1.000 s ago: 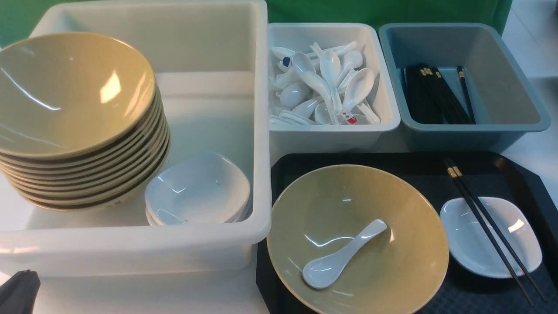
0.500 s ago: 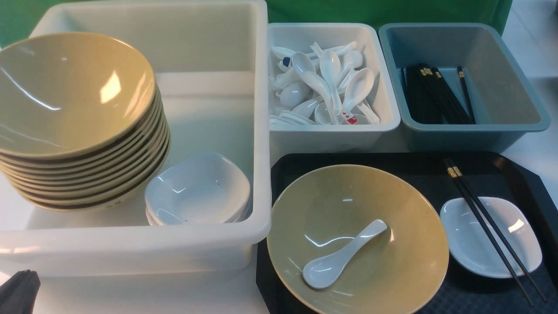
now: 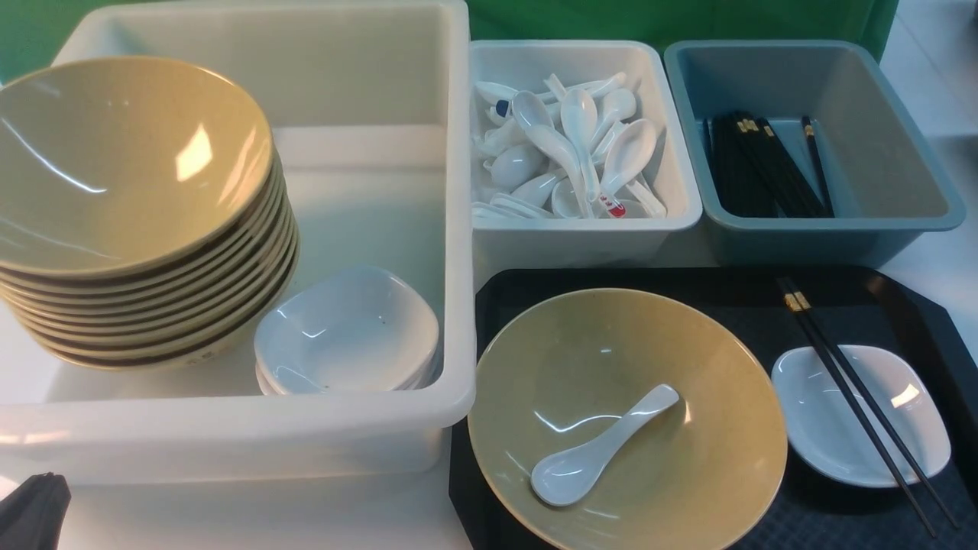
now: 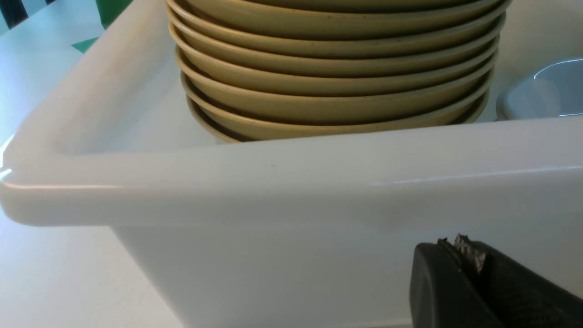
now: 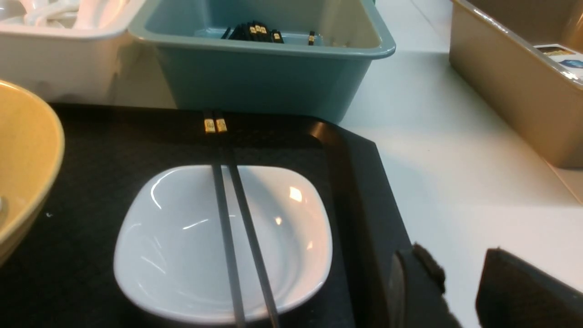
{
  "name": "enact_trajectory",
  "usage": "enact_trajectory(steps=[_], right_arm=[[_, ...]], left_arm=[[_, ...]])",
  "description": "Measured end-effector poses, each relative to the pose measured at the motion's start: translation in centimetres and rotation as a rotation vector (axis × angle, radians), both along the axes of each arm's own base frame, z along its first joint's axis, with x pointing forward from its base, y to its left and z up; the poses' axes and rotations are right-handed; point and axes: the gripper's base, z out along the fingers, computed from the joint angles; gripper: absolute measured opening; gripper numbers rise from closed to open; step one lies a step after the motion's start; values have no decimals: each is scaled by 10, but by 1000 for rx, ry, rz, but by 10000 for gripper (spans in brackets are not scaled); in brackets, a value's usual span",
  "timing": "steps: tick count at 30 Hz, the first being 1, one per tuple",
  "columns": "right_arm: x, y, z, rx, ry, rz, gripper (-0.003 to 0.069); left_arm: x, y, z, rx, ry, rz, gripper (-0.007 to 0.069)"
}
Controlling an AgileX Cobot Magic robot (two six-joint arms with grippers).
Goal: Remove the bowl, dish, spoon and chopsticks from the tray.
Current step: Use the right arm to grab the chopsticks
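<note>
The black tray (image 3: 710, 286) lies at the front right. On it stands the tan bowl (image 3: 688, 466) with the white spoon (image 3: 592, 451) lying inside. Right of it sits the white dish (image 3: 825, 428), with the black chopsticks (image 3: 856, 397) laid across it; both also show in the right wrist view, the dish (image 5: 182, 255) and the chopsticks (image 5: 232, 228). My left gripper (image 4: 455, 248) is shut and empty, low in front of the big white tub (image 4: 291, 173); its tip shows at the front view's lower left corner (image 3: 34, 508). My right gripper (image 5: 460, 264) is open and empty over the table, just right of the tray's edge.
The big white tub (image 3: 458, 229) holds a stack of tan bowls (image 3: 130, 191) and stacked white dishes (image 3: 348, 332). Behind the tray stand a white tub of spoons (image 3: 672, 206) and a grey-blue tub (image 3: 940, 198) of chopsticks. A tan bin (image 5: 514, 82) stands at the far right.
</note>
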Motion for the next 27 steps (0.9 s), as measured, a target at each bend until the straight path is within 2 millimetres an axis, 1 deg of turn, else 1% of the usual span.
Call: enact_trajectory(steps=[10,12,13,14,15,17,18,20,21,22,24,27], right_arm=[[0,3,0,1,0,48,239],[0,3,0,7,-1,46,239],[0,3,0,23,-4,43,239],[0,3,0,30,-4,41,239],[0,3,0,64,-10,34,239],[1,4,1,318,-38,-13,239],[1,4,1,346,-42,-17,239],[1,6,3,656,-83,-68,239],[2,7,5,840,-113,-94,239],[2,8,7,994,-139,-114,239],[2,8,8,1132,-157,-136,239],[2,8,8,1190,-161,-147,239]], left_arm=[[0,0,0,-2,-1,0,-15],[0,-1,1,-49,-9,1,-15],[0,-2,2,-102,-19,3,-15],[0,-2,2,-108,-21,5,-15],[1,-3,2,-185,-29,7,-15],[1,-8,6,-531,-54,23,-15],[1,-8,6,-593,-56,26,-15],[1,-12,10,-937,-60,42,-15],[1,-14,11,-1107,-57,49,-15],[1,-15,13,-1243,-54,54,-15],[1,-16,14,-1347,-51,55,-15],[1,-16,15,-1399,-48,55,-15]])
